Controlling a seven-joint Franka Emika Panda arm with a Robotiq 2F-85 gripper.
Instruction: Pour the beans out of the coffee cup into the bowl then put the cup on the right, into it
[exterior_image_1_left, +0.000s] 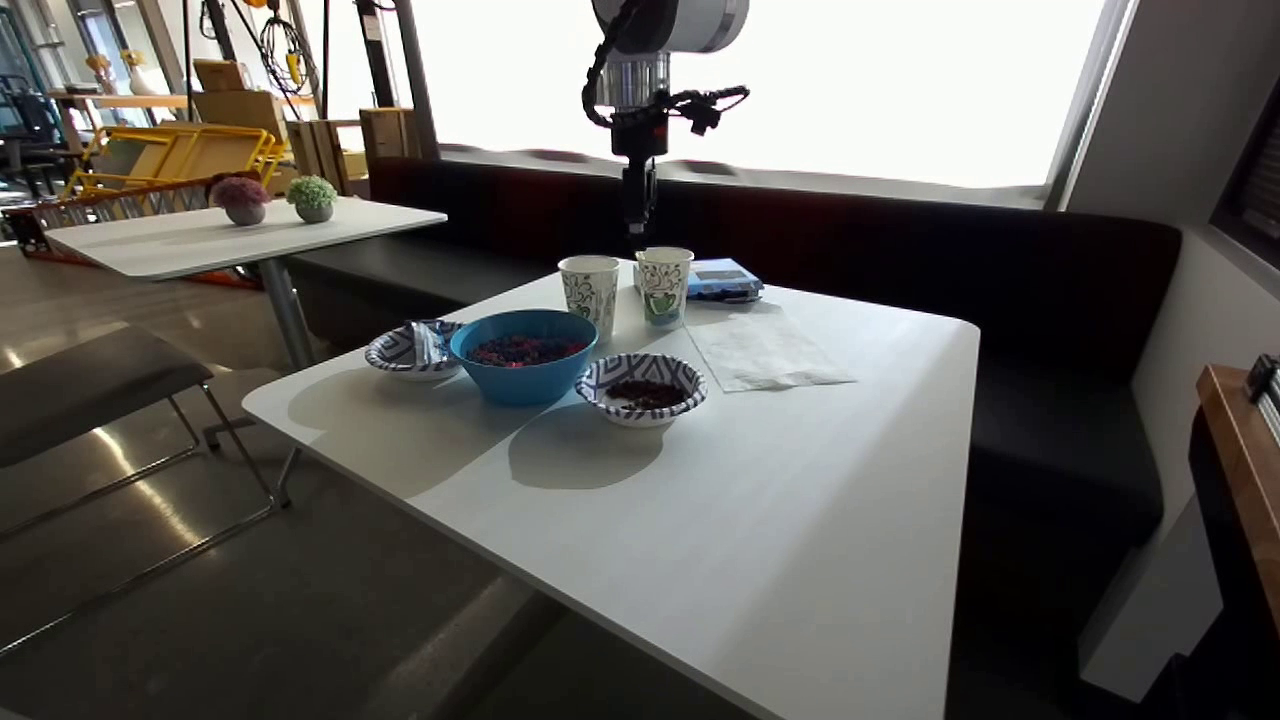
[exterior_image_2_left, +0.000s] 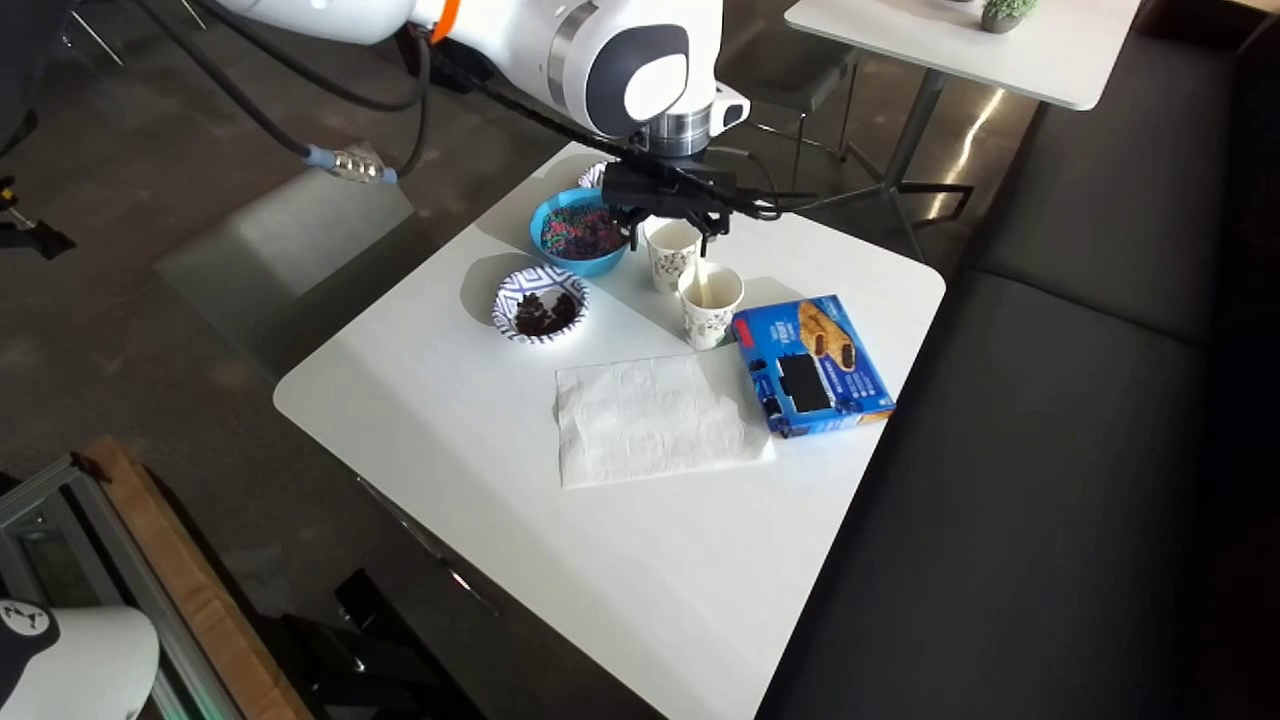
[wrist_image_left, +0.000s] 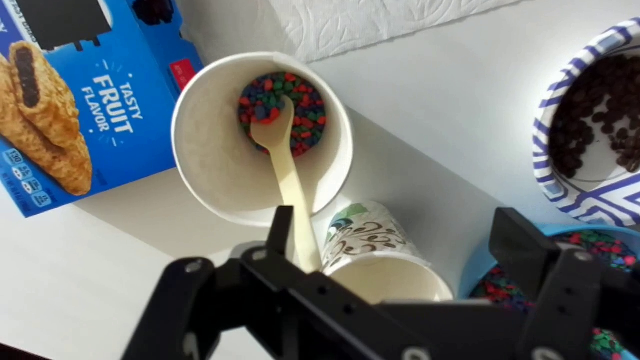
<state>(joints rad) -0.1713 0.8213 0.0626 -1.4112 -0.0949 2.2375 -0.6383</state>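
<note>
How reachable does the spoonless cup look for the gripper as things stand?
Probably yes: the gripper hangs open roughly above the spoonless cup, whose mouth is uncovered, though the spoon leaning from the other cup may crowd one side.

Plain bowl (exterior_image_1_left: 525, 385) blue; paper bowl (wrist_image_left: 552, 182) white, purple-blue striped; beans (wrist_image_left: 570, 135) dark brown; cups (wrist_image_left: 372, 237) white, brown scrolls; fingers (wrist_image_left: 522, 245) black.

Wrist view: patterned bowl (wrist_image_left: 595, 200) and blue bowl (wrist_image_left: 476, 266) cropped by right edge; box (wrist_image_left: 85, 100) by left and top edges, paper towel (wrist_image_left: 360, 22) by top. End effector (wrist_image_left: 396, 220) hides part of lower cup (wrist_image_left: 372, 239); contents cannot be told. In exterior view, another patterned bowl (exterior_image_2_left: 592, 175) mostly hidden behind end effector. Both exterior views: small box print unreadable.
</note>
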